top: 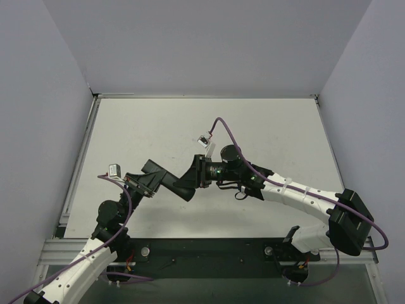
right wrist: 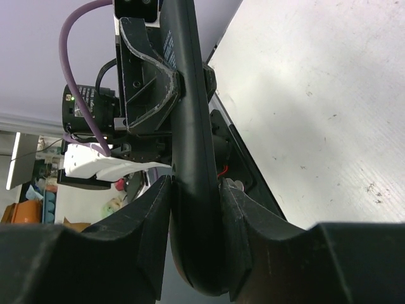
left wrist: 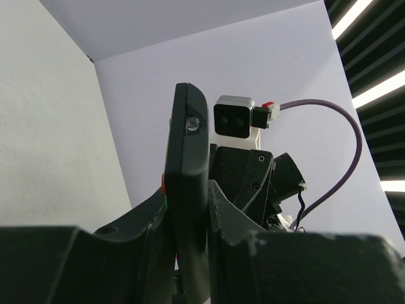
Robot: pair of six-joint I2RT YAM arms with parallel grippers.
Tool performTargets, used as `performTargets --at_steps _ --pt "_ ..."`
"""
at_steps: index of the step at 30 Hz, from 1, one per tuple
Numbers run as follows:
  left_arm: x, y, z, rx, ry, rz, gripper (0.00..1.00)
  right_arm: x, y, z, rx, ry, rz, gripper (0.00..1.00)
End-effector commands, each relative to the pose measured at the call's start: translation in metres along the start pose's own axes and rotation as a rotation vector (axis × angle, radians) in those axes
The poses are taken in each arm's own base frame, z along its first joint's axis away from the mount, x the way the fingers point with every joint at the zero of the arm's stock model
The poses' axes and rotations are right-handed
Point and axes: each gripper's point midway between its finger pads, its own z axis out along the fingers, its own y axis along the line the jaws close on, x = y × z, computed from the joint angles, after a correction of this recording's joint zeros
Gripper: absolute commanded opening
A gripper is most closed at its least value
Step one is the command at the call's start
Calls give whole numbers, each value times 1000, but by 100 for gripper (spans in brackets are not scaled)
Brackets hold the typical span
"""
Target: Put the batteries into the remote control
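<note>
Black remote (top: 178, 188) is held in the air over the white table (top: 266, 126), a bit left of centre, toward the near side, between the 2 grippers. Left gripper (left wrist: 188, 206) is clamped tight on 1 end, fingers (left wrist: 149, 218) pressed to both faces, with the remote edge-on and upright in its wrist view. Right gripper (right wrist: 196, 190) has the other end from the right. Its fingers (right wrist: 239, 209) touch both sides, jaws apart only by the remote's thickness.

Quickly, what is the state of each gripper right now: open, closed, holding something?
Left gripper: closed, holding the remote control.
Right gripper: closed on the same remote control.
</note>
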Motion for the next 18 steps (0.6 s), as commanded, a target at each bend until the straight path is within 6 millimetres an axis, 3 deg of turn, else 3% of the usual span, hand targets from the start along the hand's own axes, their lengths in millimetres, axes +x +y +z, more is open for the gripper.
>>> performTargets --at_steps 1,8,11,13,15,18 --pt "-2 -29 -2 116 -7 26 0 6 -27 -1 108 14 -21 22" --pt "3 -38 -1 146 21 88 0 10 -50 -5 233 33 -49 22" --pt "5 -40 0 154 31 105 0 11 -50 -4 221 35 -51 24" --pt "7 -34 0 131 47 123 0 5 -41 -5 189 16 -67 31" --pt "9 -29 1 110 57 158 0 -3 -28 -7 150 -5 -94 44" --pt "11 -10 1 47 69 181 0 -24 -7 -18 109 -64 -163 59"
